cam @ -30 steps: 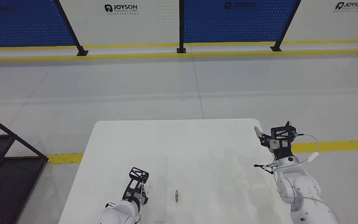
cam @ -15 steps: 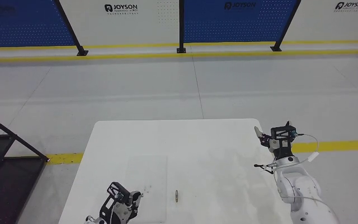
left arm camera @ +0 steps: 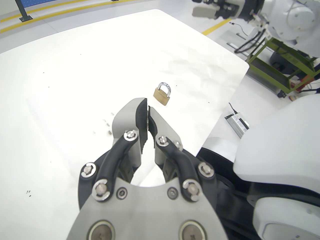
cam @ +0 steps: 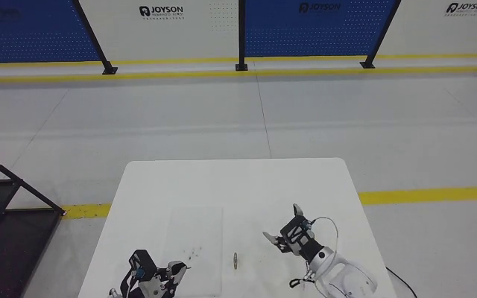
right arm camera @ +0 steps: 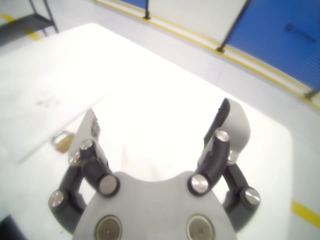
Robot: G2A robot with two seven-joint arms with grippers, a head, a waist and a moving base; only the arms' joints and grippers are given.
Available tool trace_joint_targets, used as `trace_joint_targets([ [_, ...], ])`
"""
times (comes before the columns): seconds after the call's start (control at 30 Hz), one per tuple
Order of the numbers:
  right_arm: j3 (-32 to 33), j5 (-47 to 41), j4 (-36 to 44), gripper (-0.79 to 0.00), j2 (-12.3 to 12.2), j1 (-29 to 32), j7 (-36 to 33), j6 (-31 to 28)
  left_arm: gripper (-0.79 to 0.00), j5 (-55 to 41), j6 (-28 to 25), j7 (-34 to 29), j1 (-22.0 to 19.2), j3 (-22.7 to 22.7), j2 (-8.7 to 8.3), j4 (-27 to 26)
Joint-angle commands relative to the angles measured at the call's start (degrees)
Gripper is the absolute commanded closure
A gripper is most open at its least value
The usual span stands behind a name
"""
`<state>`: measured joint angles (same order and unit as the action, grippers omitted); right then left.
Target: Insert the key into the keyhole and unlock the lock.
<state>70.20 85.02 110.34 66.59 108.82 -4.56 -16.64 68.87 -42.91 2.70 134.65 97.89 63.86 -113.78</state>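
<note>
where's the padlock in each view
Top view: padlock lies on the table, close to the robot-side edge.
Left wrist view: padlock lies just beyond the shut left gripper.
Right wrist view: padlock sits partly behind one finger of the open right gripper.
Shared landmark: the dark specks on the table near it.

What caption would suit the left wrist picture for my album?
Shut jaws over a white table, a small brass padlock with a silver shackle just ahead.

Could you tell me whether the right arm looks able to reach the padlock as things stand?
Probably yes: the right tool hangs open near the padlock, with only bare table between them and nothing in the way.
</note>
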Motion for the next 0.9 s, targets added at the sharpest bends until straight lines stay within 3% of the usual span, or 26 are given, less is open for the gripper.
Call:
trace_joint_targets([
  [0.0, -2.6, -1.1, -0.5, -0.785, 0.0, 0.4, -0.9, -3.8, 0.000, 0.0, 0.0, 0.0, 0.0, 0.0, 0.00, 0.0],
  [0.13, -6.8, -2.4, -2.7, -0.785, 0.3, 0.3, -4.3, -6.5, 0.000, 0.0, 0.0, 0.0, 0.0, 0.0, 0.00, 0.0],
  [0.27, -10.7, -4.3, -5.3, -0.785, 0.8, -0.5, -6.5, -5.7, 0.000, 0.0, 0.0, 0.0, 0.0, 0.0, 0.00, 0.0],
  [0.77, -22.3, -4.7, -17.2, -0.785, 4.5, -10.4, -8.2, 10.9, 0.000, 0.0, 0.0, 0.0, 0.0, 0.0, 0.00, 0.0],
  [0.8, -22.8, -4.5, -17.8, -0.773, 4.7, -10.9, -8.4, 11.6, 0.000, 0.0, 0.0, 0.0, 0.0, 0.0, 0.00, 0.0],
  [0.83, -23.5, -4.2, -18.5, -0.665, 4.9, -11.3, -8.7, 12.3, 0.000, 0.0, 0.0, 0.0, 0.0, 0.0, 0.00, 0.0],
  [0.87, -24.1, -3.9, -18.9, -0.628, 5.1, -11.7, -8.8, 12.9, 0.000, 0.0, 0.0, 0.0, 0.0, 0.0, 0.00, 0.0],
])
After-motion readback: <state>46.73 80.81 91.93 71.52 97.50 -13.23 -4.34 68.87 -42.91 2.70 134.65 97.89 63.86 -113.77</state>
